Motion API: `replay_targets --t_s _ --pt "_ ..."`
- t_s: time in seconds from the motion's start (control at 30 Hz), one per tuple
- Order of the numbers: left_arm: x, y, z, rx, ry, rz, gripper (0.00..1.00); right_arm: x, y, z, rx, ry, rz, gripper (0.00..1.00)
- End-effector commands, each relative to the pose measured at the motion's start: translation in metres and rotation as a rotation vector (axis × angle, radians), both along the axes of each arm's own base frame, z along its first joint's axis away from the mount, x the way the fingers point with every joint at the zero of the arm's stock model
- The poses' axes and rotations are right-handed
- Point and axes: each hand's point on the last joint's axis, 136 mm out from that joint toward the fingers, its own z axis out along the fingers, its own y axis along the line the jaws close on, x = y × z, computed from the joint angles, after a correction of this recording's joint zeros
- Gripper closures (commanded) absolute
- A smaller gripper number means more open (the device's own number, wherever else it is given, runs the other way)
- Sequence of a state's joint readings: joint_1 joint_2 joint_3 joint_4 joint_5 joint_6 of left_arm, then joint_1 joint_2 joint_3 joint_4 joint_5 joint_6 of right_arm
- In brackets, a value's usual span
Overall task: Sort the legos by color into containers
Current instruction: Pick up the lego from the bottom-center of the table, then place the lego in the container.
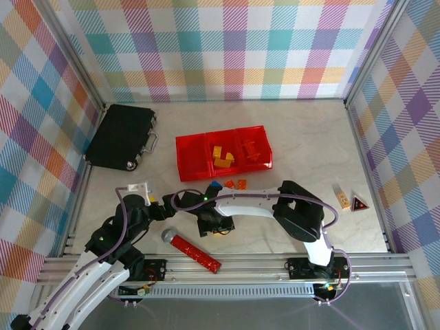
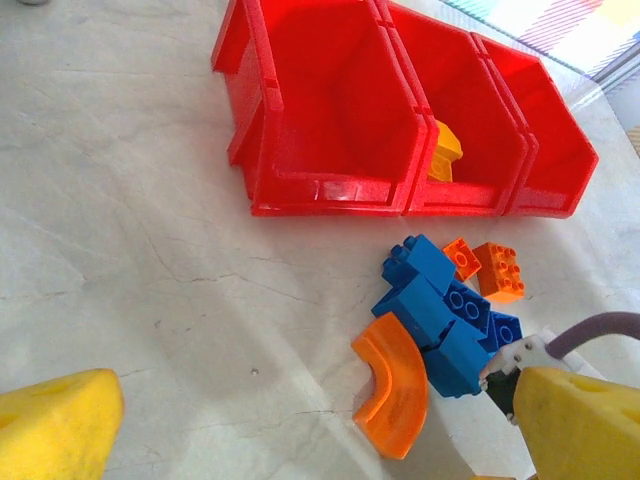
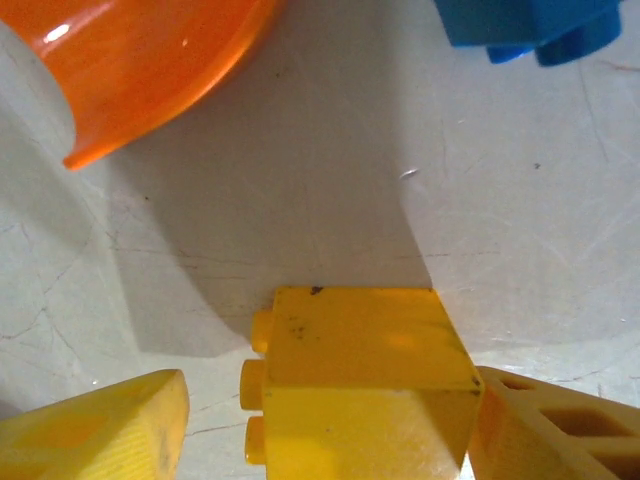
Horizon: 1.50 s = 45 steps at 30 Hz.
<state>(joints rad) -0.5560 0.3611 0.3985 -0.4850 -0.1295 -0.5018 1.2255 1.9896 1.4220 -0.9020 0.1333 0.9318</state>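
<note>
Right gripper (image 3: 325, 405) straddles a yellow brick (image 3: 360, 350), jaws apart.
Only one finger (image 3: 545, 425) touches it; closing unevenly could twist the brick loose. Left gripper (image 2: 315, 428) gapes empty.

Glossy red plastic containers (image 2: 330, 190), shiny plastic legos (image 2: 430, 300), matt veined tabletop (image 2: 150, 280).

White-and-black arms (image 1: 240, 203) — purple cables (image 2: 600, 324), yellow pincer fingers (image 3: 100, 430).
</note>
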Motion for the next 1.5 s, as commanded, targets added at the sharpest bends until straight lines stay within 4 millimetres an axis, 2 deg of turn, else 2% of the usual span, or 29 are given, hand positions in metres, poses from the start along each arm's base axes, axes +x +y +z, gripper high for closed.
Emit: replay_targets --t_s 0.0,0.33,0.43,0.53,0.7,0.9,1.0,1.07,1.17,1.27,1.37,1.47 --pt "-0.005 0.002 -0.006 0.009 0.006 -0.005 0.00 0.007 -0.006 -0.002 -0.069 -0.025 0.013 0.32" --pt "0.008 -0.005 -0.004 0.036 -0.005 -0.011 0.00 0.013 -0.022 -0.008 -0.131 -0.039 0.020 0.54" --pt "0.011 -0.006 -0.007 0.050 0.007 -0.010 0.00 0.017 -0.025 -0.005 -0.127 -0.049 0.025 0.62" --pt "0.012 -0.003 -0.014 0.061 0.022 0.006 0.00 0.025 -0.027 0.011 -0.115 -0.089 0.041 0.65" --pt "0.013 0.002 -0.019 0.063 0.020 0.038 0.00 0.053 -0.033 0.054 -0.043 -0.164 0.051 0.66" --pt "0.020 -0.004 -0.011 0.037 -0.007 0.038 0.00 0.103 -0.046 0.100 0.078 -0.236 0.039 0.66" --pt "0.023 -0.012 -0.008 0.023 -0.026 0.001 0.00 0.138 -0.049 0.115 0.133 -0.270 0.034 0.67" --pt "0.028 -0.019 0.002 0.005 -0.058 -0.018 0.00 0.167 -0.049 0.126 0.164 -0.307 0.041 0.66" --pt "0.031 -0.027 0.007 0.008 -0.061 -0.057 0.00 0.207 -0.048 0.135 0.191 -0.338 0.046 0.66" --pt "0.034 -0.031 0.006 0.023 -0.033 -0.070 0.00 0.245 -0.045 0.134 0.234 -0.351 0.048 0.66" --pt "0.035 -0.038 0.004 0.041 0.005 -0.105 0.00 0.273 -0.040 0.135 0.259 -0.362 0.073 0.66" --pt "0.036 -0.045 -0.001 0.039 0.028 -0.134 0.00 0.291 -0.033 0.132 0.257 -0.378 0.111 0.66"
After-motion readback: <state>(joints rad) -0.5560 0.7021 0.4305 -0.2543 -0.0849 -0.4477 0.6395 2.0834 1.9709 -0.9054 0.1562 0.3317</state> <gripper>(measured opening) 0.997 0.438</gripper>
